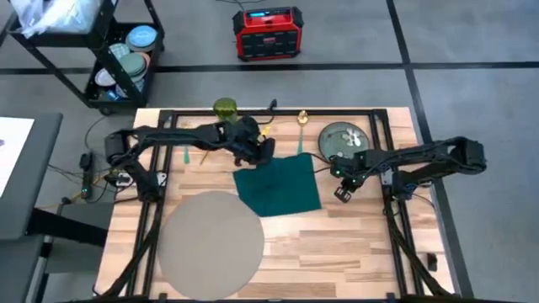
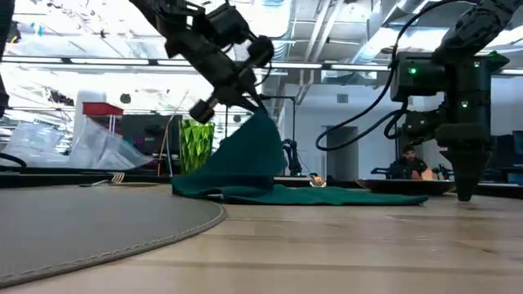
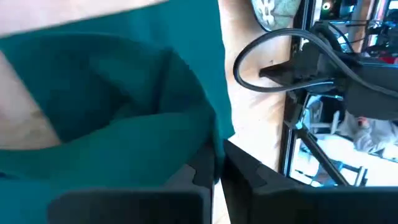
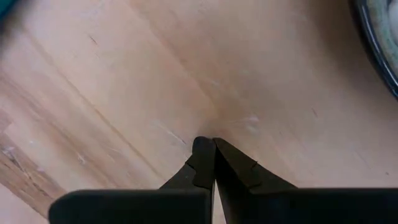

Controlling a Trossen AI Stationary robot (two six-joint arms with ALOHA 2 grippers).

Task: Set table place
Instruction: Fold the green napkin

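**Cloth corner lifted, mat still bare**

Left gripper [image 1: 263, 154] pinches the far corner of the green cloth [image 1: 280, 187] and holds it up, rest of the cloth draped on the table [image 1: 337, 244], prob. to drag it toward the mat. The mat [image 1: 209, 242] sits at 7 o'clock from the cloth, just beside it, nothing on it. Right gripper [image 1: 344, 192], fingers pressed together on nothing, waits at 3 o'clock of the cloth, low over bare wood. Plate [image 1: 344, 138], glass [image 1: 225, 108] & spoon [image 1: 301, 119] wait along the far edge.
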